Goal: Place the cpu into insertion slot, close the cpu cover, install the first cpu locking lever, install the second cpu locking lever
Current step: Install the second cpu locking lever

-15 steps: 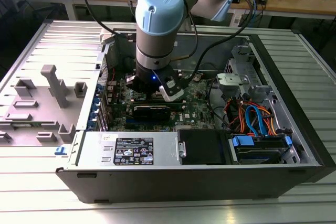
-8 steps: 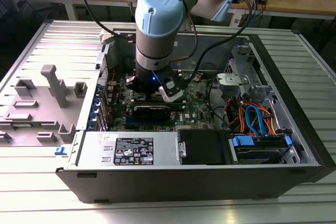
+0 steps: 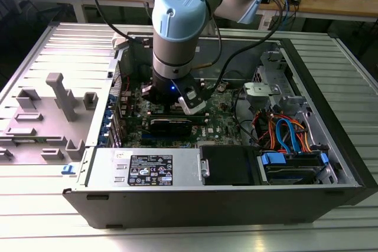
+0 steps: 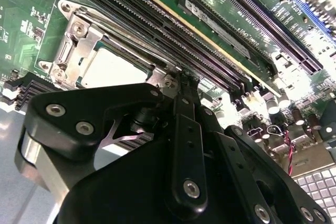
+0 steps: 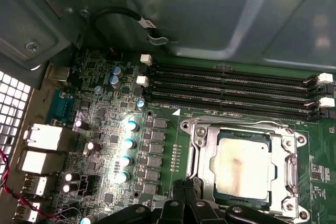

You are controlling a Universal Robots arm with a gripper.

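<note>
Where pincer (image 5: 185, 188) meets cpu cover (image 5: 199, 150) edge

Exterior view looks down from afar; both wrist views closely share the insertion slot (image 5: 244, 166).

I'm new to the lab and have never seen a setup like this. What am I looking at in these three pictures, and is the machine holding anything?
The grey and blue machine is a robot arm reaching down into an open computer case that lies on a ribbed metal table. The exterior view looks at the whole scene from off the arm. The two wrist views come from cameras riding near the arm's end, looking at the green circuit board.

In both wrist views the cpu already sits in the insertion slot, with the cpu cover framing it. The gripper is right at the socket's edge. Whether its jaws grip anything, I cannot tell.
</note>
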